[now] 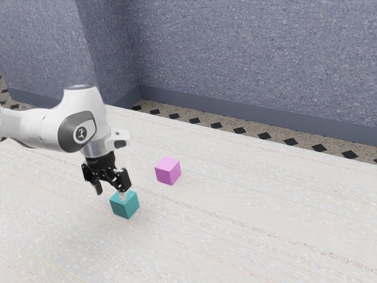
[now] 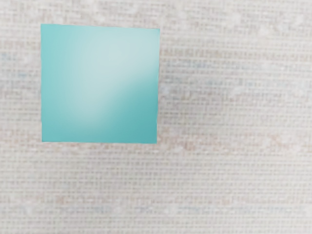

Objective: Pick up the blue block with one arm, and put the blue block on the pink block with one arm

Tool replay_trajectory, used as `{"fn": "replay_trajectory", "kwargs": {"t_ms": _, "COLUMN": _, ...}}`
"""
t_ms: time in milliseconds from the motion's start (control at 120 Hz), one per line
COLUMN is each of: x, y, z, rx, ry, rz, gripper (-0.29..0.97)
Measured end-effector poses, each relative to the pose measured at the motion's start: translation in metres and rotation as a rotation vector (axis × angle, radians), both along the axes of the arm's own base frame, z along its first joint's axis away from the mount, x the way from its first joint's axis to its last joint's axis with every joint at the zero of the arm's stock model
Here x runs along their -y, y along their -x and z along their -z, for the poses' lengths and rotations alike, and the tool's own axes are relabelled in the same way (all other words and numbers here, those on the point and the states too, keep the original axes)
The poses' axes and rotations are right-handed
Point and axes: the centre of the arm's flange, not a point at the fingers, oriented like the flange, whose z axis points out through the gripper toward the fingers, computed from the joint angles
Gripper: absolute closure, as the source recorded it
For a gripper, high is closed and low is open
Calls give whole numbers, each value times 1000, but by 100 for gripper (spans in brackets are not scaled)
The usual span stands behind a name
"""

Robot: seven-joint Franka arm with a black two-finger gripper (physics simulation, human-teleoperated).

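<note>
While its two black fingers stand spread with nothing between them, the gripper (image 1: 111, 186) hangs just above the blue block (image 1: 124, 204), a teal-tinted cube resting flat on the table (image 1: 247, 224). Near the blue block, toward the exterior view's right and slightly behind it, the pink block (image 1: 168, 170) stands apart, its top bare. Judging by this, grasping, lifting and stacking all remain.

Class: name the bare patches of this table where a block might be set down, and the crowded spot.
Free: the stretch of table to the exterior view's right of the pink block, and the near strip before the blue block. Crowded: at the blue block, under the open gripper.
</note>
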Motion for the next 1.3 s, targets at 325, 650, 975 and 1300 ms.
{"fn": "replay_trajectory", "kwargs": {"t_ms": 325, "x": -6, "y": -12, "z": 37, "rx": 21, "ry": -11, "rz": -15, "gripper": 3}}
{"fn": "replay_trajectory", "kwargs": {"t_ms": 650, "x": -16, "y": -31, "z": 47, "rx": 71, "ry": -27, "rz": -30, "gripper": 3}}
{"fn": "replay_trajectory", "kwargs": {"t_ms": 975, "x": -17, "y": -33, "z": 55, "rx": 72, "ry": -31, "rz": -7, "gripper": 3}}
{"fn": "replay_trajectory", "kwargs": {"t_ms": 1300, "x": -12, "y": -36, "z": 67, "rx": 71, "ry": -34, "rz": 38, "gripper": 3}}
